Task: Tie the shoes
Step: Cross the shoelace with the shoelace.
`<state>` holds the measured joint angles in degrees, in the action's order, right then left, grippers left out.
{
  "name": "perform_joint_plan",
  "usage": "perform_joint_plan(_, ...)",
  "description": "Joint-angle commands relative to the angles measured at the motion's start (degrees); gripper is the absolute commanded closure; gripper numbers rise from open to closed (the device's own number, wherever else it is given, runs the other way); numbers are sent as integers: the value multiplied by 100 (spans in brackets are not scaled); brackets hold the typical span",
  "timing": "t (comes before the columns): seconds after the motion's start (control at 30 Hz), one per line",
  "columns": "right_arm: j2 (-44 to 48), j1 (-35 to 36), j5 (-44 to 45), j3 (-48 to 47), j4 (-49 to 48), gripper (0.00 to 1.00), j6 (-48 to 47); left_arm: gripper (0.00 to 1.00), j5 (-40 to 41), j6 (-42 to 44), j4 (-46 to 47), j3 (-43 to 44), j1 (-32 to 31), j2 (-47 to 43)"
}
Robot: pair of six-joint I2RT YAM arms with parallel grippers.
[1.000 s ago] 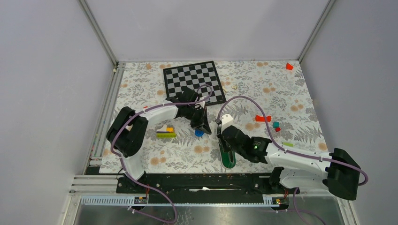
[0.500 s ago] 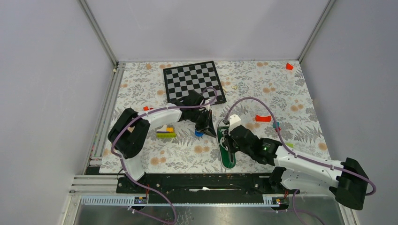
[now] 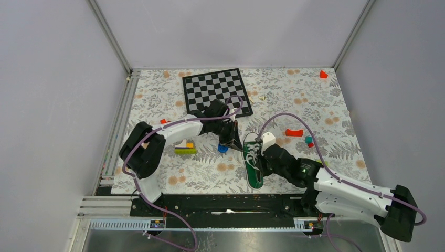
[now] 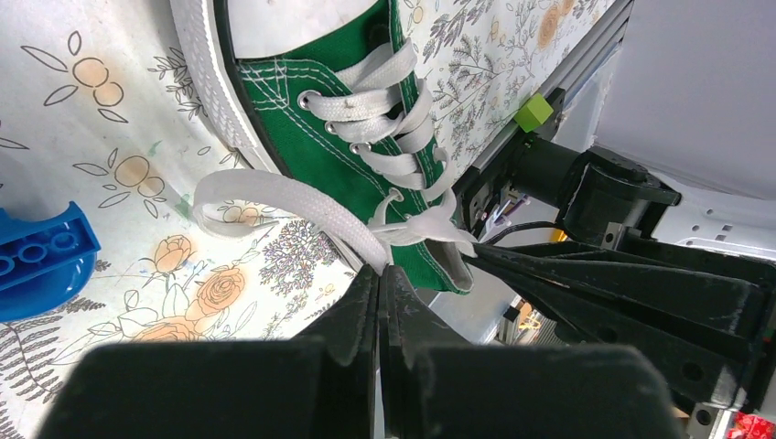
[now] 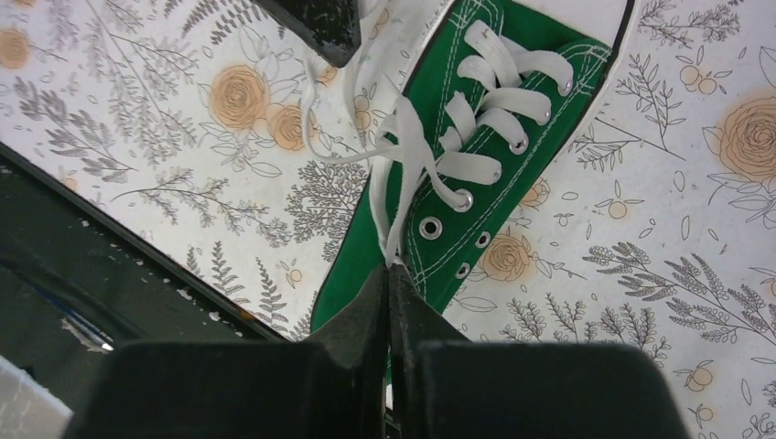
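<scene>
The shoe (image 3: 254, 167) is a small green sneaker with a white toe cap, lying toe away from the arms near the front edge. In the left wrist view the shoe (image 4: 340, 146) fills the top, and my left gripper (image 4: 379, 271) is shut on a white lace (image 4: 274, 197) that loops out over the mat. My left gripper (image 3: 239, 146) sits at the shoe's left side near the toe. My right gripper (image 3: 261, 159) is at the shoe's right side. In the right wrist view my right gripper (image 5: 391, 268) is shut on the other lace (image 5: 403, 174), over the shoe (image 5: 485, 183).
A chessboard (image 3: 216, 92) lies behind the left arm. A blue brick (image 3: 223, 148) and stacked coloured blocks (image 3: 184, 147) lie left of the shoe. Red and teal pieces (image 3: 296, 133) lie to the right. The black front rail (image 3: 225, 202) runs just below the heel.
Both grippers have moved right, the left one up to the shoe's toe side. The right wrist is still over the shoe, which now shows its laces pulled out sideways.
</scene>
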<state>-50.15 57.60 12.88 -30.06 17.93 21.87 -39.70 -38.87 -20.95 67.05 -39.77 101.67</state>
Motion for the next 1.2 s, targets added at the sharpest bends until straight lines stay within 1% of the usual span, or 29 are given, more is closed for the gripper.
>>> perform_joint_plan(0.0,423,-24,-157,-24,85,100,85,100,20,99,56,195,13,-135)
perform_joint_plan(0.23,926,-27,-170,-187,354,100,125,100,15,108,56,186,13,-125)
perform_joint_plan(0.47,832,-29,-204,-377,368,100,145,100,54,117,-15,302,13,-158)
perform_joint_plan(0.63,1268,-27,105,-682,479,100,176,100,116,190,-125,342,13,-55)
perform_joint_plan(0.77,1350,-25,-24,-898,793,100,133,100,116,205,-129,344,13,-46)
perform_joint_plan(0.97,1204,-22,-448,-595,895,100,400,100,121,202,-128,343,13,-94)
perform_joint_plan(1.17,1340,-21,-440,-388,1067,100,519,100,190,290,-164,200,13,-48)
